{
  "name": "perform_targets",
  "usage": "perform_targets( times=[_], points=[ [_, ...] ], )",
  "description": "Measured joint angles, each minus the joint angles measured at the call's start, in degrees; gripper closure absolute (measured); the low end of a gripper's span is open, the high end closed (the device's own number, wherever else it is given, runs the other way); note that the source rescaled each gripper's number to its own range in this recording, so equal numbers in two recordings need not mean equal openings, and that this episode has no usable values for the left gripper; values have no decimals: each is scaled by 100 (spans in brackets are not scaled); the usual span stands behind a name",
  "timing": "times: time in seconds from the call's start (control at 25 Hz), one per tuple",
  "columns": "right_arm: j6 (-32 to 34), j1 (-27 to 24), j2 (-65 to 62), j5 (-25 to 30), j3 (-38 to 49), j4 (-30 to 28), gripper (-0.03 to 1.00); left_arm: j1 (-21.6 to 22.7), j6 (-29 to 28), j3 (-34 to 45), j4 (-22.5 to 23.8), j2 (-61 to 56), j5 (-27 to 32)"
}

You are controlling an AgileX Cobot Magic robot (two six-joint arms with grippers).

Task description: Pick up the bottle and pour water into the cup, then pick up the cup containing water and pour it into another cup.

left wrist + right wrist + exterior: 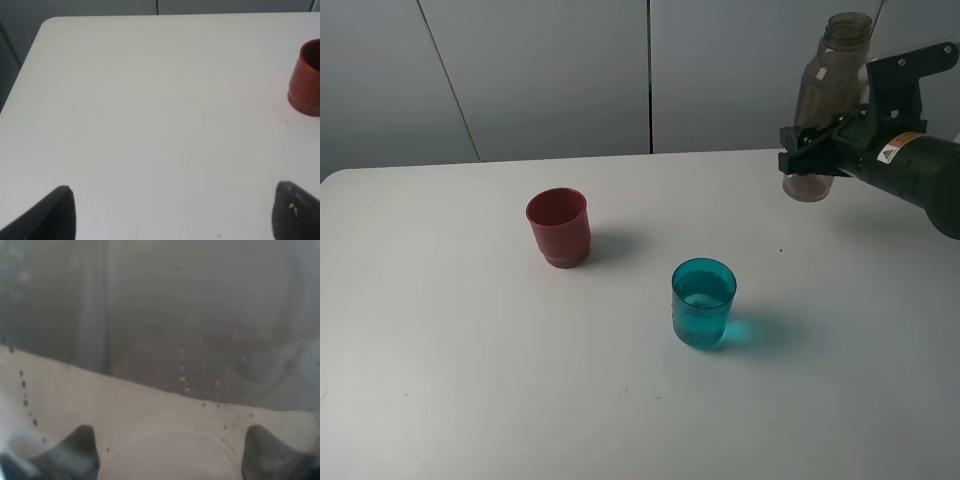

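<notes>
At right, gripper (810,150) clasping bottle (830,85) (neck up)

Smoky bottle (825,85) in right pincer (810,150) — teal cup (703,302), red cup (558,227) apart.

Shows translucent smoky grey-brown on the bottle (825,100). Glows translucent teal-blue on the cup (703,303), teal tinting its shadow. Reads opaque dark red on the other cup (559,228). White over the table (440,350); black on the right gripper (807,150), orange and white on its label (893,152); pale grey on the wall (550,70), crossed by thin dark seams
</notes>
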Motion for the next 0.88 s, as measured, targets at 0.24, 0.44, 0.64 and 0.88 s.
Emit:
perform_targets(
  times=[0.24,0.44,0.64,0.88],
  points=[
    [384,-359,859,-113,-587,-453,96,0,0,0,0,0,0],
    [406,-497,1594,-336,-1090,-511,96,0,0,0,0,0,0],
    [406,-507,1949,-391,-1366,-500,96,0,0,0,0,0,0],
    [406,-507,1987,-346,-1388,-517,96,0,0,0,0,0,0]
  ],
)
